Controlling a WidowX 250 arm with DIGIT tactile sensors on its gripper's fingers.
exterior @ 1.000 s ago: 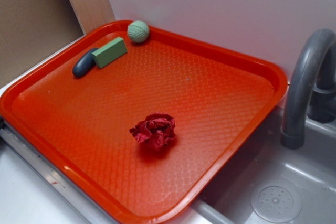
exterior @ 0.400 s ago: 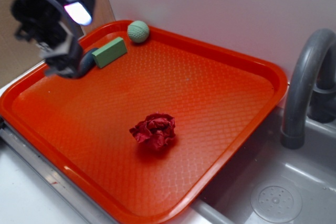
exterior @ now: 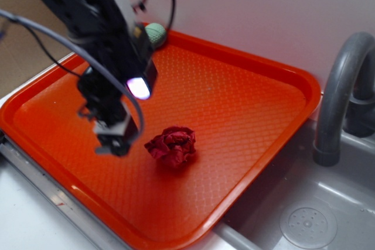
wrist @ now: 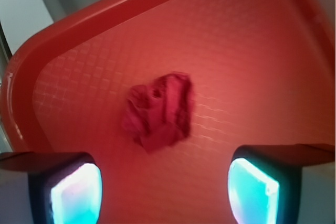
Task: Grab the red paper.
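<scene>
While the pincer [exterior: 113, 144] hangs with jaws apart just left of the red paper [exterior: 171, 146] mid-tray [exterior: 246, 103], best shift right to centre over the wad, drop low, then close around the folds.

Black arm [exterior: 99, 27], looping cables, glowing light.

No text I can read anywhere, no label on the orange tray [exterior: 246, 86], none on the red paper [exterior: 171, 145], no brand or number on my gripper [exterior: 114, 143], none on the grey faucet [exterior: 340, 86]
</scene>
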